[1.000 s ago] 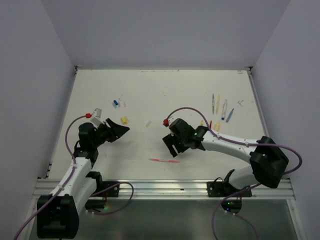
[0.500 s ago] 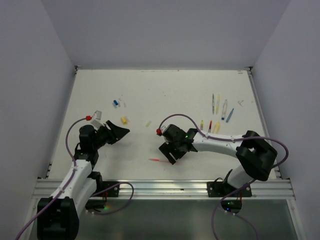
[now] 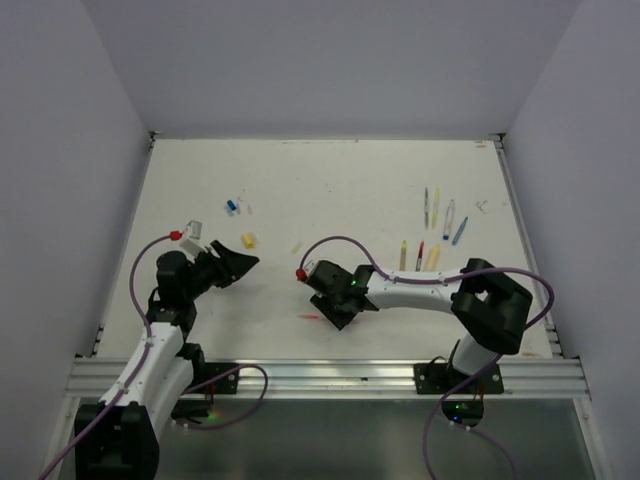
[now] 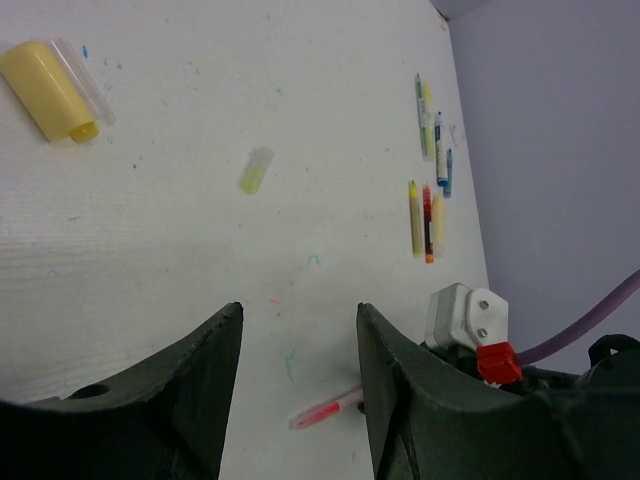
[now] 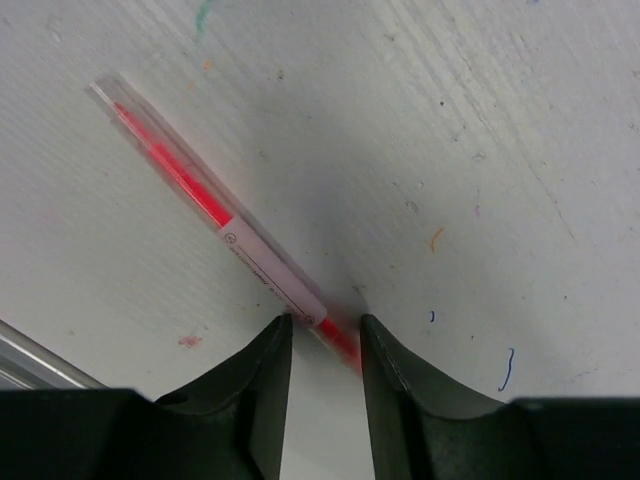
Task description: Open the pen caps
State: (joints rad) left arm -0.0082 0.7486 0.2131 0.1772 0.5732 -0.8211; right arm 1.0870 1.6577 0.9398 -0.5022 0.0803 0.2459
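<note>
A pink-red pen [image 3: 312,317] lies on the white table near the front middle. It also shows in the left wrist view [image 4: 325,408] and the right wrist view [image 5: 215,215]. My right gripper [image 3: 336,310] is low over the pen's right end. In the right wrist view the right gripper [image 5: 325,332] has its jaws a narrow gap apart, with the pen's red end between them, still lying on the table. My left gripper [image 3: 243,256] is open and empty at the left, as its own view [image 4: 298,315] shows. A yellow cap [image 3: 248,240] and a pale yellow cap [image 3: 296,247] lie loose.
Several more pens [image 3: 435,205] lie in a group at the back right; they show in the left wrist view [image 4: 425,215] too. A small blue cap [image 3: 231,207] lies at the back left. The right wrist's white connector [image 4: 465,315] stands close beside the left gripper's right finger.
My right gripper has moved left and down towards the front, from beside the pink-red pen to over its right end. The left arm has barely moved.
</note>
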